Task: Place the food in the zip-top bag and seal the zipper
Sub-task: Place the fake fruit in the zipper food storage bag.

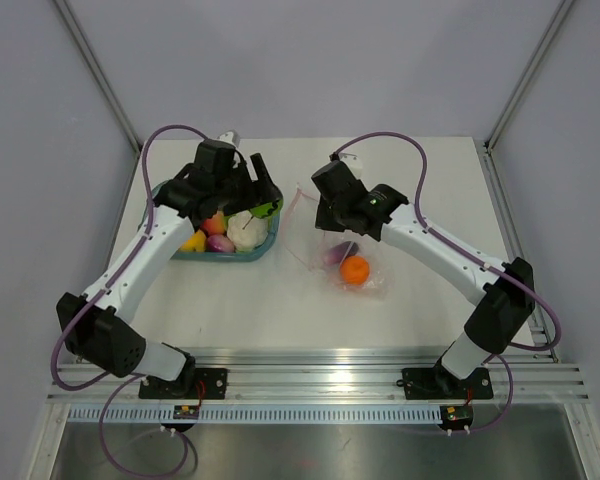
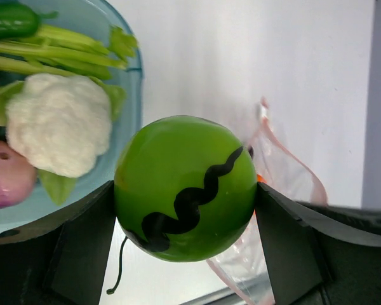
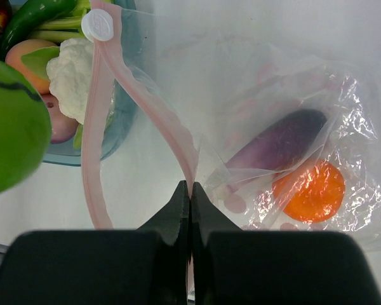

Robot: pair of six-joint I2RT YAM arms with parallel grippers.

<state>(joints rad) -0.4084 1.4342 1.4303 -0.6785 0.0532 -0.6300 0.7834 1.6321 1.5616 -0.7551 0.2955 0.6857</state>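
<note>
My left gripper (image 2: pixel 185 216) is shut on a piece of the food, a green ball with a black wavy stripe (image 2: pixel 185 187), held just right of the teal tray (image 2: pixel 132 95) and above the tabletop. The clear zip-top bag (image 3: pixel 254 82) lies at centre right with a purple piece (image 3: pixel 279 143) and an orange ball (image 3: pixel 308 190) inside. My right gripper (image 3: pixel 190 190) is shut on the bag's pink zipper (image 3: pixel 95 140) strip, lifting the mouth into an open loop; the white slider (image 3: pixel 97 25) sits at the far end. From above, the green ball (image 1: pixel 265 209) hangs left of the bag (image 1: pixel 355 262).
The teal tray (image 1: pixel 220 254) holds a white cauliflower (image 2: pixel 58 121), a purple-pink piece (image 2: pixel 6 175), green stalks (image 2: pixel 57 47), a dark green pepper (image 3: pixel 35 13) and an orange-peach piece (image 3: pixel 25 54). A metal rail (image 1: pixel 310 372) runs along the table's near edge.
</note>
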